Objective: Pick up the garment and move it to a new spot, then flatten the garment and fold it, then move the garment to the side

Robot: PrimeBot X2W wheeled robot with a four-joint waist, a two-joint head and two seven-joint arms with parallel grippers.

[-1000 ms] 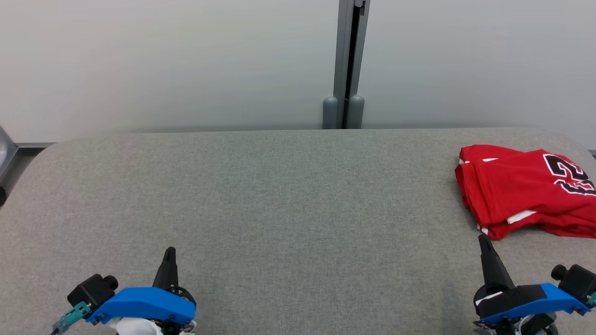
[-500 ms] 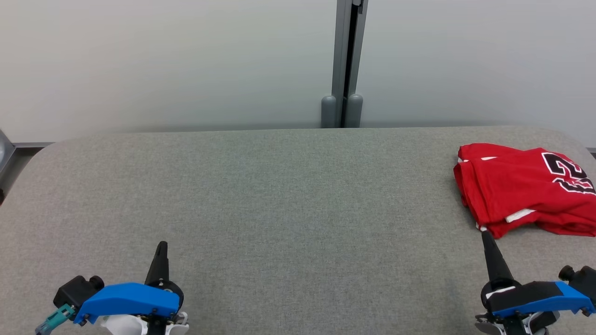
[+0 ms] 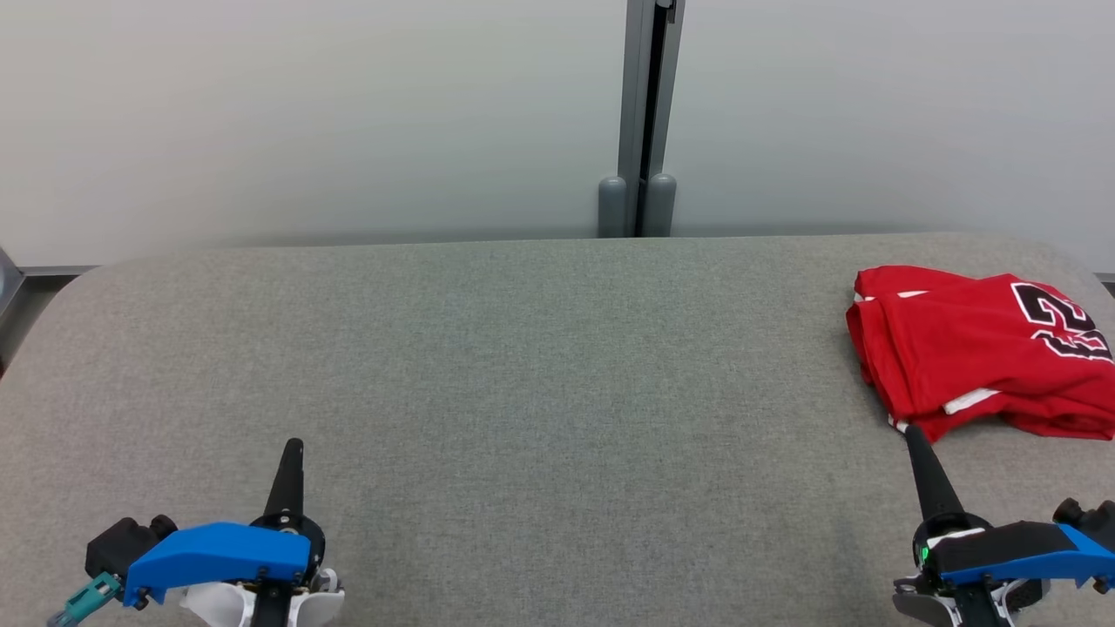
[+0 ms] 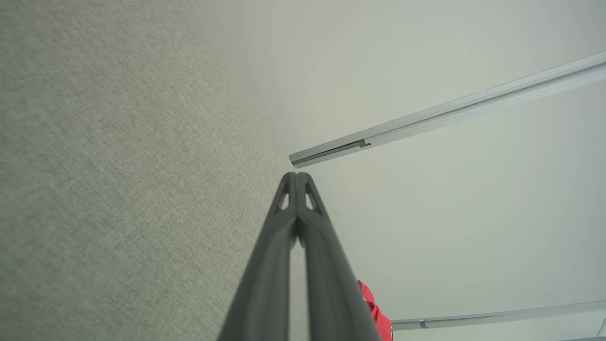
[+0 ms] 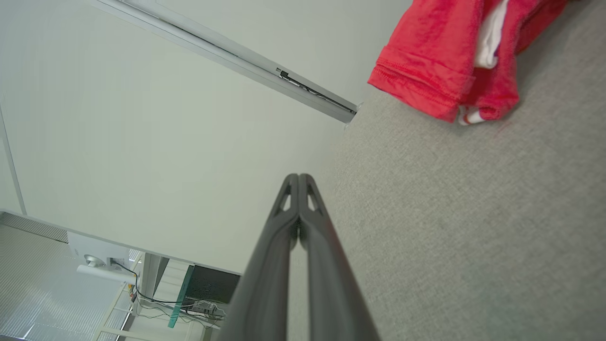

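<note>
The folded red jersey (image 3: 967, 348) lies at the grey table's (image 3: 523, 392) far right end; the side move looks finished. Left gripper (image 3: 292, 448) and right gripper (image 3: 912, 433) are pinched closed, empty; only parking remains.

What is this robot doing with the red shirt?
A two-armed robot is tidying a red shirt. The shirt lies folded at the right end of the grey padded table, so the folding looks done. Nothing holds it now: the right pincer is shut and empty just short of its near corner, and the left pincer is shut over bare table.
</note>
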